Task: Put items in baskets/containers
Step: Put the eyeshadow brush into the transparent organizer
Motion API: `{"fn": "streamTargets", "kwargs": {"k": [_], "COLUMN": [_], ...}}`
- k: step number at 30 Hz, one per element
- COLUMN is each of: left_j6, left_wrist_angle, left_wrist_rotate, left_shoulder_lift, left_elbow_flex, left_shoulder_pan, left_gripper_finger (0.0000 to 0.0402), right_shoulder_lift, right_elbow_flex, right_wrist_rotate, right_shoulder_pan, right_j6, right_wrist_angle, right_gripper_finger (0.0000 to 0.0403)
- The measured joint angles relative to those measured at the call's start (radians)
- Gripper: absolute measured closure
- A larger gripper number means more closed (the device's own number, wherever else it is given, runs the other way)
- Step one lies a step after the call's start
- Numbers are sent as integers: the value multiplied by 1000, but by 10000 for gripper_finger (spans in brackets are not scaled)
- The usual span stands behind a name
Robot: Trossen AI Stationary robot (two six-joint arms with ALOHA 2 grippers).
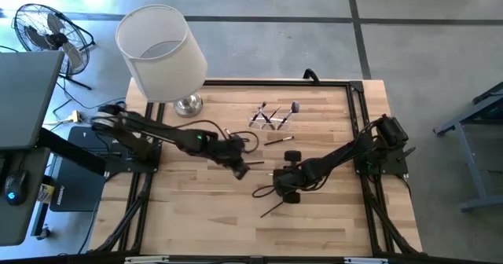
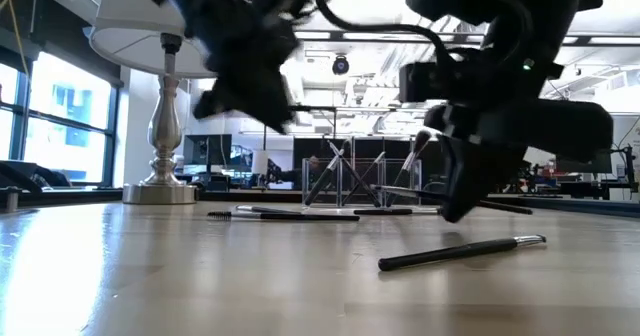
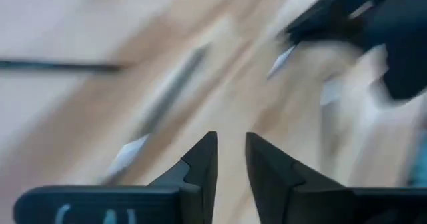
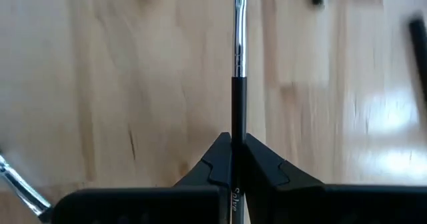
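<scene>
The clear holder (image 1: 273, 119) sits on the far half of the table (image 1: 196, 225), right of the lamp (image 1: 161, 52). It is almost see-through; only its edges show. A few brushes (image 1: 267, 115) lean crossed inside it, handles down, and one carries a small dark head at the upper right. From the low view the holder (image 2: 345, 181) shows thin vertical walls with the brushes (image 2: 330, 171) slanting across each other; how many are in it cannot be counted.

Loose brushes are slim, with dark handles and silver ferrules. One (image 1: 279, 140) lies just in front of the holder. Another (image 1: 271, 209) lies near the table's middle front; in the low view it (image 2: 460, 252) lies flat, nearest the camera, with a silver ferrule at its right end. More lie flat further back (image 2: 285, 214).

The right gripper (image 4: 237, 151) is clenched on a brush (image 4: 239, 51), whose handle runs straight out between the fingertips to a silver ferrule; the bristle tip is cut off at the frame edge. In the high view this gripper (image 1: 287, 181) is over mid-table.

The left gripper (image 3: 231, 154) has its fingers slightly apart with nothing between them. It (image 1: 240, 168) hangs above the table, left of the right one. Its wrist view is blurred; only streaks of wood and dark shapes show.
</scene>
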Motion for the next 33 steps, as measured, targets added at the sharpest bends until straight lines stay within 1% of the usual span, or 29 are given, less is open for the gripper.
{"fn": "streamTargets", "kwargs": {"k": [1,3,5,7,9,11,13,15,17,18,19,21,25,28,30,32,33], "left_j6": [34,98,149,194,216,229,230,229,229,229,229,229,229,230,242,262,274], "left_wrist_angle": [-77,-177,-269,-286,-289,-254,-210,-138,-84,-49,-18,3,9,15,-1,9,-3], "left_wrist_rotate": [-27,-78,-106,-117,-128,-133,-146,-151,-150,-151,-152,-151,-156,-169,-174,-174,-174], "left_shoulder_lift": [-33,-96,-165,-236,-323,-407,-499,-583,-666,-699,-732,-794,-869,-900,-917,-925,-928], "left_elbow_flex": [-1,-1,-20,-63,-137,-216,-309,-395,-479,-517,-548,-608,-672,-683,-686,-684,-685], "left_shoulder_pan": [0,-3,-2,-2,-2,-2,-3,-2,-2,-2,-2,-2,-2,-1,-2,-2,-2], "left_gripper_finger": [337,355,378,395,395,394,399,399,399,400,400,400,401,401,401,401,401], "right_shoulder_lift": [0,-16,-59,-123,-200,-275,-329,-335,-287,-259,-223,-138,38,142,177,190,191], "right_elbow_flex": [0,-9,-43,-114,-214,-332,-458,-572,-623,-628,-621,-553,-378,-278,-238,-205,-196], "right_wrist_rotate": [-1,-4,4,12,31,64,107,178,275,313,330,304,179,129,125,102,97], "right_shoulder_pan": [0,0,-3,-17,-42,-69,-93,-116,-149,-169,-194,-258,-387,-462,-497,-525,-538], "right_j6": [39,100,171,254,330,395,420,420,344,285,226,140,60,5,-26,-63,-77], "right_wrist_angle": [-9,0,65,166,301,508,823,1184,1484,1592,1659,1720,1738,1811,1867,1860,1829], "right_gripper_finger": [393,393,393,393,393,393,393,393,393,393,393,393,393,393,393,393,393]}}
